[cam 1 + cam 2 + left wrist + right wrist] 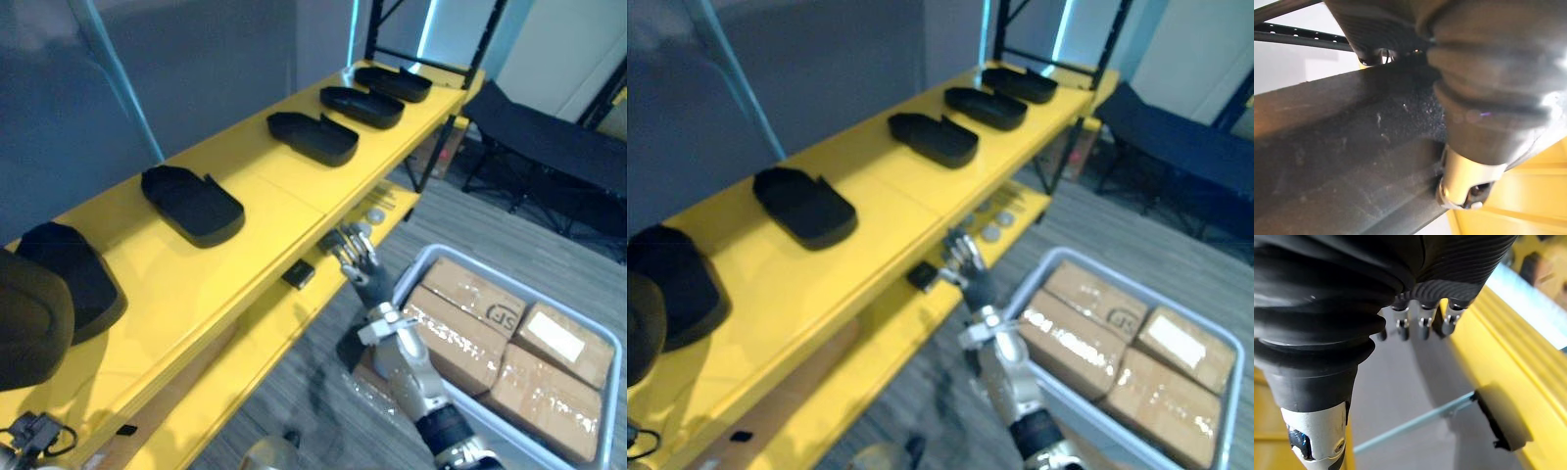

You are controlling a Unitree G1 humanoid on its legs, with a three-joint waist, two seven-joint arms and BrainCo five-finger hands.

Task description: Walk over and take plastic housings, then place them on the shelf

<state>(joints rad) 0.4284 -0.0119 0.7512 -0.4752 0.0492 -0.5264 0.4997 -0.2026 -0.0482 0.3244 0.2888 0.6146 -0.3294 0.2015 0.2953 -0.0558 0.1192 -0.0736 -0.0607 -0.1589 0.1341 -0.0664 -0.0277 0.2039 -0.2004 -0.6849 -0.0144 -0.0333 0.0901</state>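
Left eye view: a row of black plastic housings sits on the top board of the yellow shelf, spaced out from near to far. The right hand is out in front of the shelf's edge, lower than that board, with its fingers straight, a little spread and holding nothing. Every housing but the one held up in the left hand is up on the board, well apart from those fingertips. A grey bin of cardboard boxes stands just beside the right arm.

Right eye view: same scene. A small black block lies on the shelf's lower board, near the fingertips but not touching them.

Left wrist view: now something the head views don't give. The left hand shows its dark ribbed cover, a dark speckled surface close against it and yellow shelf behind. It grips a housing.

Right wrist view: the fingers hang in a loose row, nothing between them, with a black housing alongside on the yellow board.
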